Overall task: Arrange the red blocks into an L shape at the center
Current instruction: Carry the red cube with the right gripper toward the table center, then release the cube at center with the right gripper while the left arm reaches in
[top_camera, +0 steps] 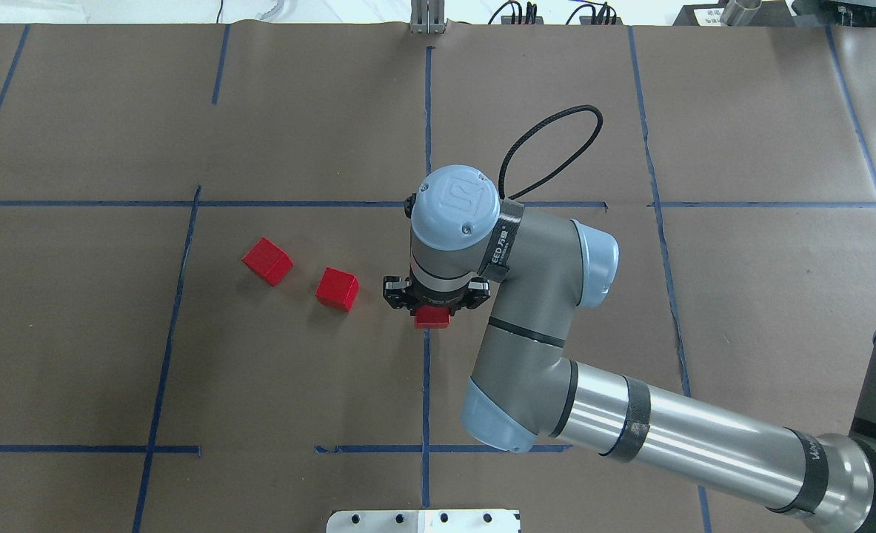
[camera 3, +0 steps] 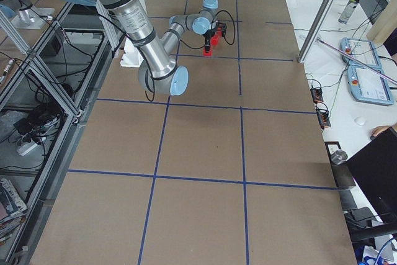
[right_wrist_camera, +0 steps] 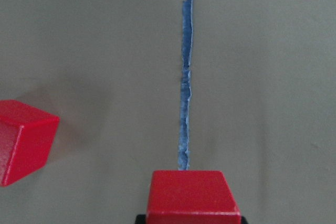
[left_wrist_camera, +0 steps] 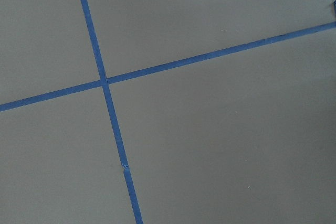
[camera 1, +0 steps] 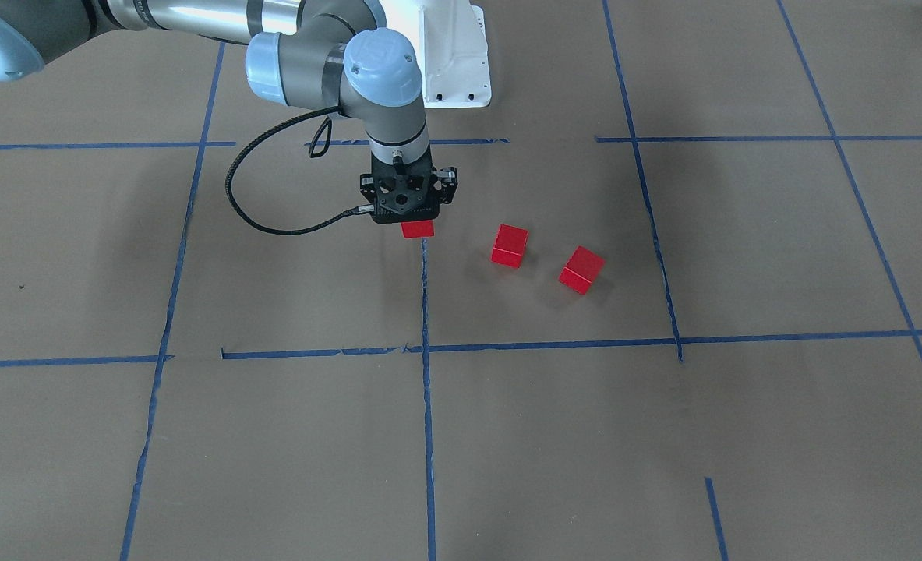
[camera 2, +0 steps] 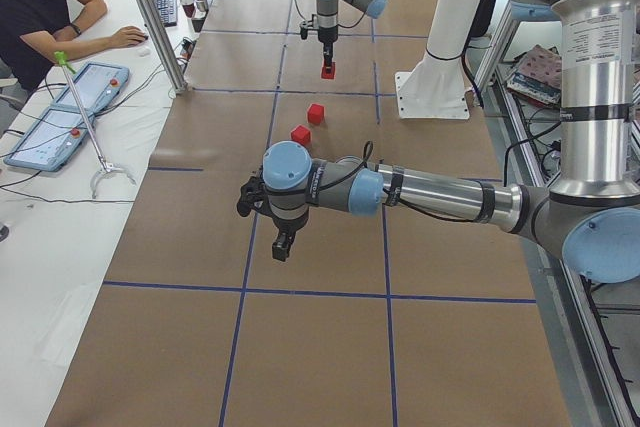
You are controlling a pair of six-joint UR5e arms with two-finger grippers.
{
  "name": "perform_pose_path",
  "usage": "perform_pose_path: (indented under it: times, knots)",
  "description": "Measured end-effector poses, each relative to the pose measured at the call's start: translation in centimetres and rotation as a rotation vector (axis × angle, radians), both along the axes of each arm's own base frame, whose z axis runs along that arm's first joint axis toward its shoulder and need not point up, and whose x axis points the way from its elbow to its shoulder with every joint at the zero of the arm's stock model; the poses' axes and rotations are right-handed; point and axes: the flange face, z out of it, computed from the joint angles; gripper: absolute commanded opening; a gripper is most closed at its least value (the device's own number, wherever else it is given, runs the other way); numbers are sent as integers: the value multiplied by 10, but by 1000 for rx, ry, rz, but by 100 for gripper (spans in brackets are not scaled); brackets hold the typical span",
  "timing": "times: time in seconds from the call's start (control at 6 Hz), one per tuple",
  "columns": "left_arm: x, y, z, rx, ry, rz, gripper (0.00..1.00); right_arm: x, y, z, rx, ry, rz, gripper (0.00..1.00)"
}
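My right gripper (camera 1: pixel 408 212) points straight down and is shut on a red block (camera 1: pixel 418 228), held over the middle of the straight blue tape line (top_camera: pixel 426 370) at the center. In the right wrist view this block (right_wrist_camera: pixel 191 195) fills the bottom middle, with the tape line (right_wrist_camera: pixel 186 93) running ahead of it. Two more red blocks lie on the paper beside it, the nearer one (top_camera: pixel 337 289) and the farther one (top_camera: pixel 267 260), both turned at an angle. My left gripper (camera 2: pixel 283 244) hangs over bare paper far from the blocks; I cannot tell whether it is open.
The robot's white base plate (camera 1: pixel 457 70) sits behind the center. A black cable (camera 1: pixel 250 202) loops off the right wrist. An operator (camera 2: pixel 40 7) sits at a side desk. The left wrist view shows only paper and a blue tape crossing (left_wrist_camera: pixel 103 81).
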Motion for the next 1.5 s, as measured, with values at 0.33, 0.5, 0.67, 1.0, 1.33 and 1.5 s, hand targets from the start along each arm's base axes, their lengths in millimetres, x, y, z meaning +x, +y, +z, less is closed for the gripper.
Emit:
perform_pose_path:
  times: [0.33, 0.5, 0.67, 1.0, 1.33, 1.5]
  knots:
    - [1, 0, -1, 1, 1, -2, 100, -12, 3, 6, -2, 21, 2, 6]
    - [1, 0, -1, 0, 1, -2, 100, -15, 2, 5, 1, 25, 0, 14]
    - [1, 0, -1, 0, 1, -2, 100, -17, 2, 5, 3, 26, -3, 28]
    - [1, 0, -1, 0, 2, -2, 100, -20, 5, 6, 9, 30, -6, 54]
    - [1, 1, 0, -1, 2, -2, 100, -24, 7, 9, 19, 41, -3, 100]
    - [1, 1, 0, -2, 2, -1, 100, -25, 7, 8, 20, 43, -2, 100]
